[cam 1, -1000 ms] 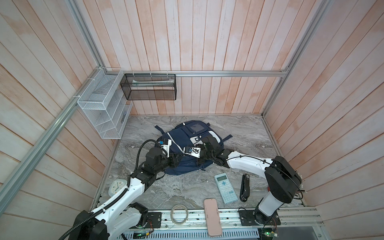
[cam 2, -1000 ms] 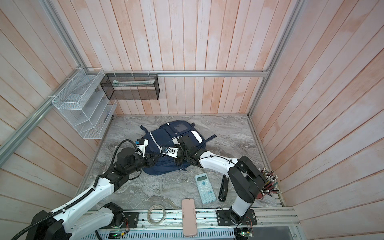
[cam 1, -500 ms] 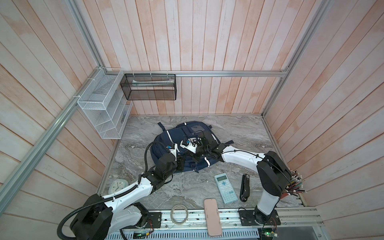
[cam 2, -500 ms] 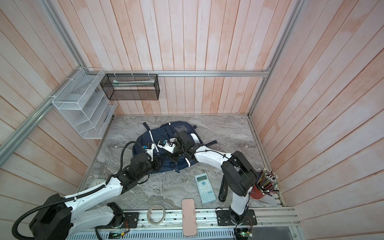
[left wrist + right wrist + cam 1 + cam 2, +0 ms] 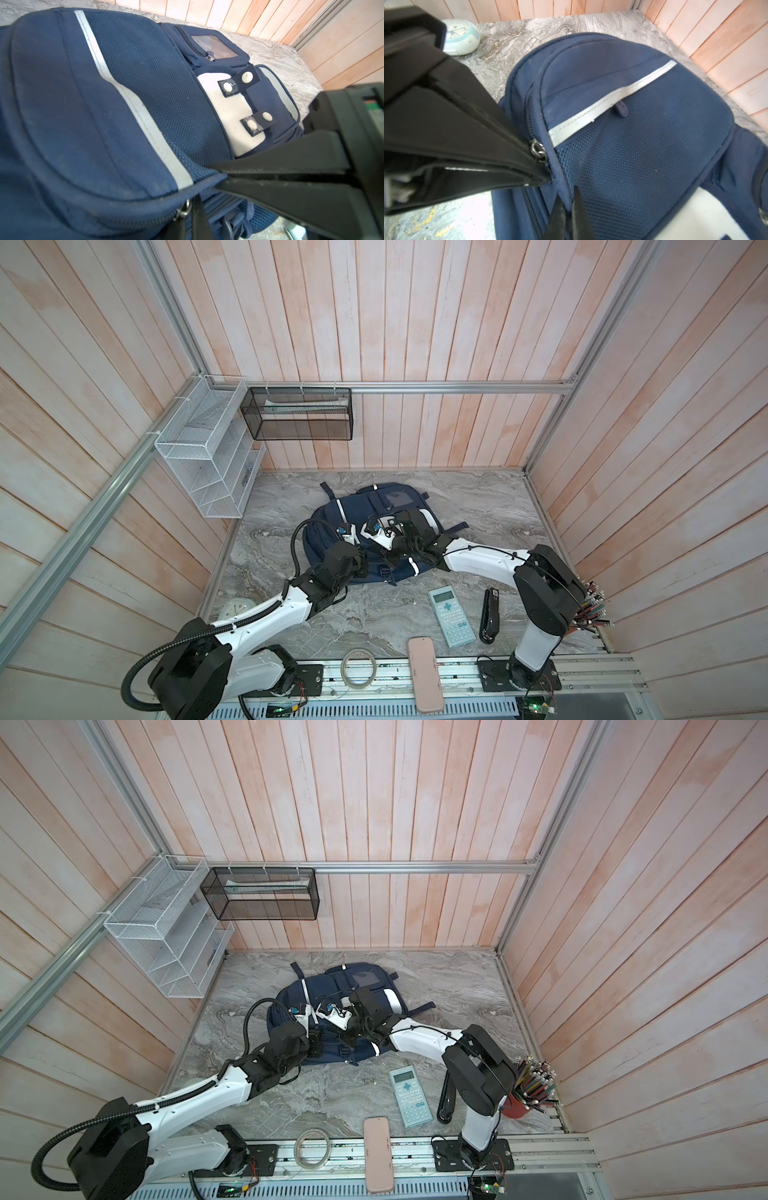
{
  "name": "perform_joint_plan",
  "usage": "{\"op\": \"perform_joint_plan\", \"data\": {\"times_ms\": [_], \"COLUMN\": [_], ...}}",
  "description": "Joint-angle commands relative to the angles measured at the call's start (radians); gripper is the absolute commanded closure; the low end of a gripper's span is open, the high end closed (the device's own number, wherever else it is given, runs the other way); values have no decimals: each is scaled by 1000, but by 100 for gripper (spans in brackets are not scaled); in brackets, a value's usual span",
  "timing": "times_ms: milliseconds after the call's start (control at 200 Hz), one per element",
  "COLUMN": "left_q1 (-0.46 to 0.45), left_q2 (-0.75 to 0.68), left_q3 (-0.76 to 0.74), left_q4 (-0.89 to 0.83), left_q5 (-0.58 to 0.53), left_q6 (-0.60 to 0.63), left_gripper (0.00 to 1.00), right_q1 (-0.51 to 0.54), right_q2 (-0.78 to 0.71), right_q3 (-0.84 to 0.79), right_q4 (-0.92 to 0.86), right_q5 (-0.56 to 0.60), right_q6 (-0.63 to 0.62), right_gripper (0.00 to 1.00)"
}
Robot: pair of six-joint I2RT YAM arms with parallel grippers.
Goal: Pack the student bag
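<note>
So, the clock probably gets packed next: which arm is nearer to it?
Left. The left arm passes right beside the clock, partly covering it in a top view; the right arm reaches the student bag from the opposite side of the table.

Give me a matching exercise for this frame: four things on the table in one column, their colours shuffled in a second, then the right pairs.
Things:
1. backpack
2. calculator
3. stapler
4. pencil cup

Colours:
A. red
B. navy blue
C. black
D. pale teal

Pairs: 1-B, 2-D, 3-C, 4-A
</note>
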Motion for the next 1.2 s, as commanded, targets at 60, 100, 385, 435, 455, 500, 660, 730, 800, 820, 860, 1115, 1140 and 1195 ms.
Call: {"op": "perform_joint_plan", "data": {"times_ms": [60, 100, 385, 435, 455, 500, 660, 730, 800, 820, 860, 1115, 1140, 1195], "left_q1": [87, 100, 262, 277, 283, 293, 390, 417, 411, 407, 384, 116, 100, 77], "left_q2": [-63, -73, -110, -121, -125, -134, -150, -160, -151, -146, -136, -44, -34, -10], "left_q3": [23, 25, 84, 92, 96, 103, 140, 135, 126, 124, 116, 41, 33, 25], "left_q4": [-132, -145, -245, -256, -263, -272, -305, -290, -266, -263, -252, -96, -67, -18], "left_q5": [-92, -86, 117, 119, 112, 93, 172, 244, 328, 348, 375, 490, 503, 531], "left_q6": [21, 25, 81, 95, 99, 112, 136, 114, 95, 87, 70, -110, -131, -158], "left_gripper": [100, 100, 100, 100, 100, 100, 100, 100, 100, 100, 100, 100, 100, 100], "right_q1": [10, 10, 1, -1, -2, -3, -5, -27, -71, -79, -88, -126, -123, -106], "right_q2": [-53, -56, -60, -60, -59, -59, -57, -63, -79, -86, -105, -261, -282, -334], "right_q3": [-36, -43, -104, -112, -113, -117, -135, -156, -171, -176, -199, -342, -349, -382], "right_q4": [-42, -41, -97, -99, -99, -101, -97, -81, -73, -71, -53, 131, 132, 145], "right_q5": [-5, 7, 186, 205, 210, 221, 302, 339, 327, 328, 356, 511, 486, 416], "right_q6": [5, 3, -51, -57, -61, -67, -100, -92, -84, -88, -107, -79, -68, -63], "right_gripper": [100, 100, 100, 100, 100, 100, 100, 100, 100, 100, 100, 70, 63, 51]}}
